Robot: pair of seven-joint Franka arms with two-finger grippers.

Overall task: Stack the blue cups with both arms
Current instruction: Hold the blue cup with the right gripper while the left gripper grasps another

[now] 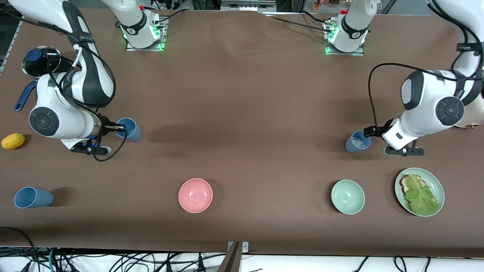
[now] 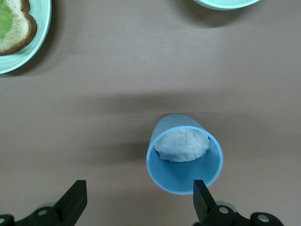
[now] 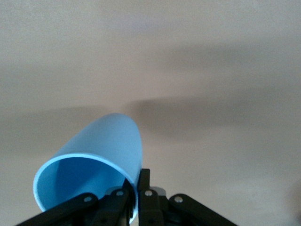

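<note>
My right gripper (image 1: 119, 128) is shut on the rim of a blue cup (image 1: 129, 129), one finger inside and one outside the wall (image 3: 99, 155). The cup is held tilted in the air at the right arm's end of the table. A second blue cup (image 1: 357, 141) stands upright at the left arm's end, with a white crumpled lump inside (image 2: 182, 146). My left gripper (image 1: 369, 134) is open just at its mouth; in the left wrist view one finger (image 2: 201, 200) is at the rim of this cup (image 2: 184, 172). A third blue cup (image 1: 32, 197) stands upright, nearer the front camera.
A pink bowl (image 1: 195, 195) and a pale green bowl (image 1: 348, 197) stand near the front edge. A green plate (image 1: 438, 189) with bread and lettuce sits beside the green bowl. A yellow fruit (image 1: 13, 141) and a blue-handled pot with a lid (image 1: 38, 62) are at the right arm's end.
</note>
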